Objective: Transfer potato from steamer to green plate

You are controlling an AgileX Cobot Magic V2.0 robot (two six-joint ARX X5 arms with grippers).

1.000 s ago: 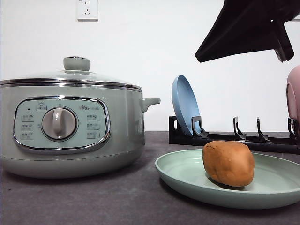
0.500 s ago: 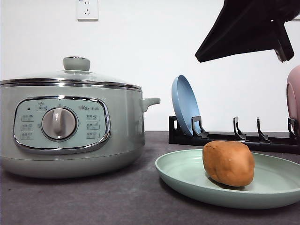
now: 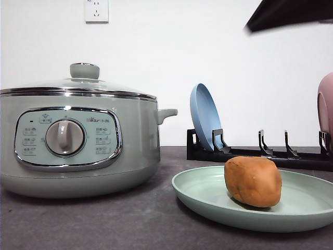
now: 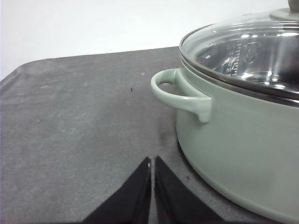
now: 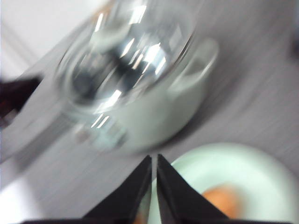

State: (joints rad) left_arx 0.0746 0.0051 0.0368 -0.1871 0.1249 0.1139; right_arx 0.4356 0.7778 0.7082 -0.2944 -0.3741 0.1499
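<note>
The potato point(image 3: 253, 181) lies on the green plate point(image 3: 208, 195), right of the steamer point(image 3: 78, 138) on the dark surface point(image 3: 104, 224). In the blurred right wrist view the right end effector point(image 5: 154, 161) hangs above the plate's near rim, its two fingers pressed together with nothing between them; the potato point(image 5: 224, 198) shows as an orange smear below and apart from the fingertips. The left end effector point(image 4: 152, 162) is likewise clenched and empty, low over the surface just beside the steamer's side handle point(image 4: 180, 91), not touching it. The steamer's glass lid point(image 3: 78, 83) is seated on the pot. Behind the plate, a black rack point(image 3: 260, 151) holds a blue plate point(image 3: 204, 117) upright, with a pink plate point(image 3: 326, 107) at its right end.
</note>
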